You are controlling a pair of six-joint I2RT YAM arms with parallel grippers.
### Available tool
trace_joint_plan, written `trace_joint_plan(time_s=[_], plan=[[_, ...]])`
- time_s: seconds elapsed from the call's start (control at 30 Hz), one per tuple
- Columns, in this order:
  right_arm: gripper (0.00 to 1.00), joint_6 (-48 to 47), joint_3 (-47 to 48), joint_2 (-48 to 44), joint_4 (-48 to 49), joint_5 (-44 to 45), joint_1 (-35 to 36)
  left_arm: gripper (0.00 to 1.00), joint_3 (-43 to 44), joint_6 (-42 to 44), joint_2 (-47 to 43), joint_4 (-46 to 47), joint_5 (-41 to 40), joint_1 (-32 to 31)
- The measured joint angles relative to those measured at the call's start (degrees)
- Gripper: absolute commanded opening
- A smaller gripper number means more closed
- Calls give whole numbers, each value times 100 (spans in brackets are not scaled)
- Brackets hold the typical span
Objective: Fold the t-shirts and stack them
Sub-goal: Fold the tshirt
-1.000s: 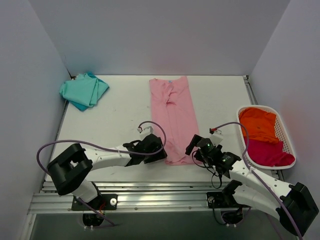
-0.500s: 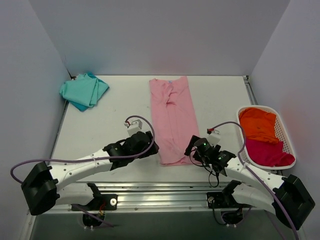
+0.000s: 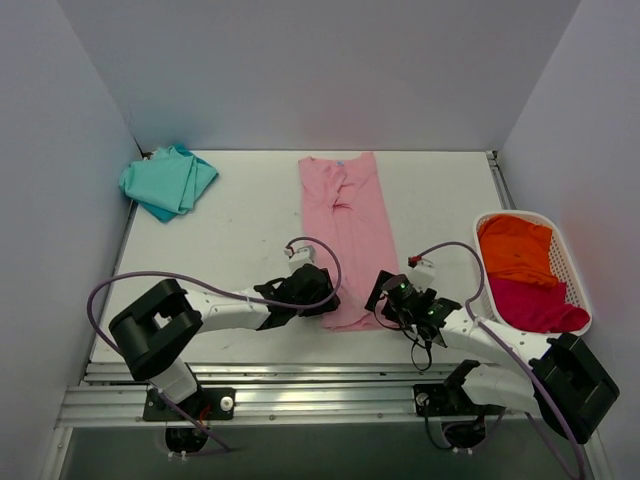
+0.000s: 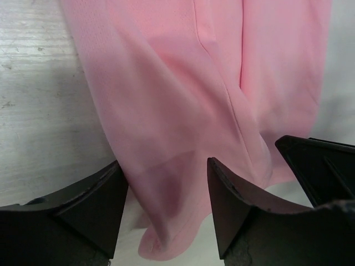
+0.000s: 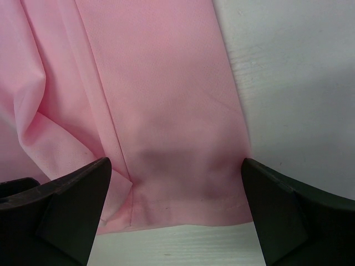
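Observation:
The light pink t-shirt (image 3: 348, 230) lies folded into a long narrow strip down the middle of the table. My left gripper (image 3: 326, 299) is open at the strip's near left corner, its fingers either side of a raised fold of pink cloth (image 4: 166, 183). My right gripper (image 3: 382, 297) is open at the near right corner, its fingers wide apart over the flat hem (image 5: 177, 188). A teal t-shirt (image 3: 168, 181) lies folded at the far left corner. Orange (image 3: 518, 248) and magenta (image 3: 535, 304) shirts lie in a basket.
A white basket (image 3: 575, 270) stands at the table's right edge. Grey walls close in the table on three sides. A metal rail runs along the near edge (image 3: 320, 385).
My left gripper swung left and back, then came in again to the strip's near left corner. My right gripper crept left to the near right corner. The hem's near left corner is bunched.

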Motion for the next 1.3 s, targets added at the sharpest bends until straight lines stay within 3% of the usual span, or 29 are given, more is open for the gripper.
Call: trace_joint_plan(time_s=[0.2,0.33,0.73,0.83,1.03,1.3], plan=[[100,2,0,-79,-11,7,0,54,7,-15,-15,-96,149,-2],[100,15,0,-190,-153,39,0,39,0,-42,-186,-358,173,-2],[96,61,22,-579,-651,0,0,33,-389,-188,-857,-1078,-2,-2],[96,94,20,-721,-743,-70,0,35,-476,-225,-903,-1119,-20,-2],[96,212,-61,-743,-800,-225,0,55,-649,-345,-999,-1106,-26,-2],[96,247,-101,-592,-793,-295,0,56,-649,-367,-1019,-1069,-11,-13]])
